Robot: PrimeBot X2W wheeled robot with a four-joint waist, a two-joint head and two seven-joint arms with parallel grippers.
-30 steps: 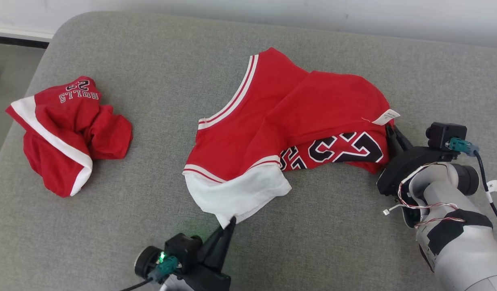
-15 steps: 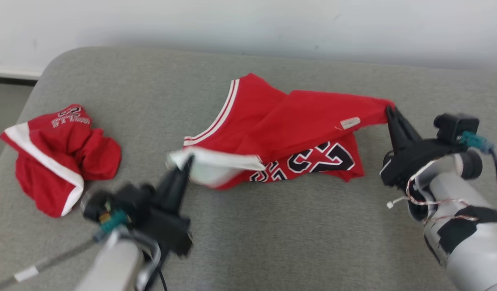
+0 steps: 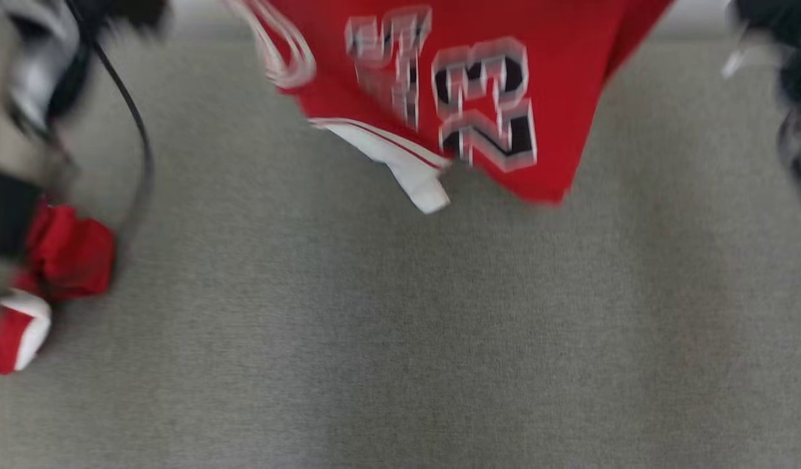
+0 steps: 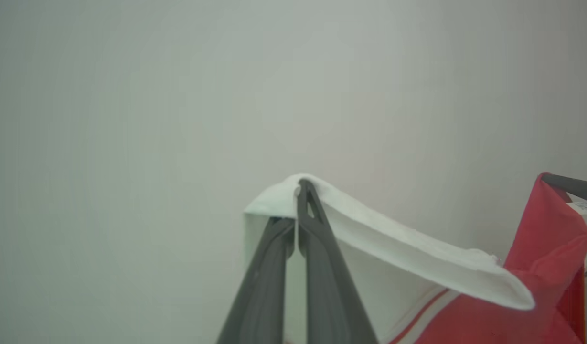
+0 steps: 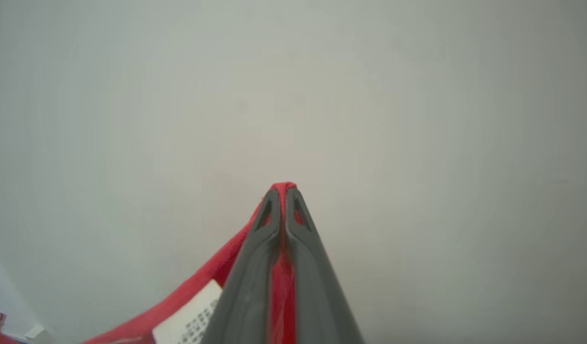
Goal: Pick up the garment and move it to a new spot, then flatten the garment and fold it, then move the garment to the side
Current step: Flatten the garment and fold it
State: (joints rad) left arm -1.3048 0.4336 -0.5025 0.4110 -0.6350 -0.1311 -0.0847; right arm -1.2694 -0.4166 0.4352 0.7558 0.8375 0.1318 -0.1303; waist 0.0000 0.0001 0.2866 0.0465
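1. Left pincer (image 4: 300,188) is clenched on the white hem band of the red knit basketball jersey (image 4: 549,267). My right pincer (image 5: 280,192) is clamped over a red corner of it, with cloth pinched between the dark fingers.
2. Around it, a second crumpled red-and-white garment (image 3: 68,254) lies at the left edge of the grey woven cushion (image 3: 400,339). It is partly screened by my blurred pale left forearm (image 3: 22,85) and its black cable (image 3: 138,130).
3. Both wrist views look past the fingers at a plain pale wall (image 4: 131,95).
4. The jersey is thin and limp and sags between the grips. Its white band is soft and drapes over my left fingertips. Striped red-and-white trim runs along one edge, and the black numerals are outlined in white. A white printed label (image 5: 188,320) sits just beside the right fingers.
5. The jersey hangs in the air, held up by both grips, with its long axis running side to side across the head view. One lower corner points down at the cushion. The head view is badly smeared, so the jersey is probably clear of the cushion, but I cannot be sure.
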